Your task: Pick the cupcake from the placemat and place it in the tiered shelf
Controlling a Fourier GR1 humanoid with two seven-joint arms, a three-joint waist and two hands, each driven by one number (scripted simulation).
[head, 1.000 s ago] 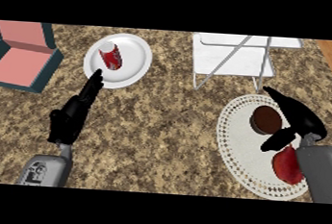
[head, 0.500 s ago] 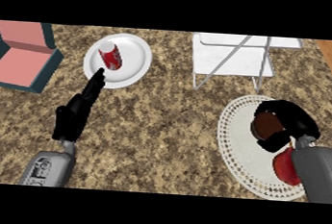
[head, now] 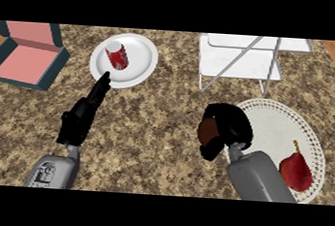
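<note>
Now the right hand (head: 225, 129) is curled around the cupcake (head: 208, 131) and has carried it off the white placemat (head: 277, 126) toward frame centre, so the pick looks done. Tiered shelf (head: 238, 61) sits at upper right, next stop. Left hand (head: 84, 114) stays straight-fingered at left.

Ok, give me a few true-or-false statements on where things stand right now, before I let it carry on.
1. The right hand is curled round the cupcake. True.
2. The cupcake already sits in the tiered shelf. False: it is in the hand, at the left edge of the placemat.
3. A red pear lies on the placemat. True.
4. The left hand holds the red can. False: the can stands on the white plate; the hand's straight fingers only point towards it.
5. The pink box lies at the right. False: it is at the left.
</note>
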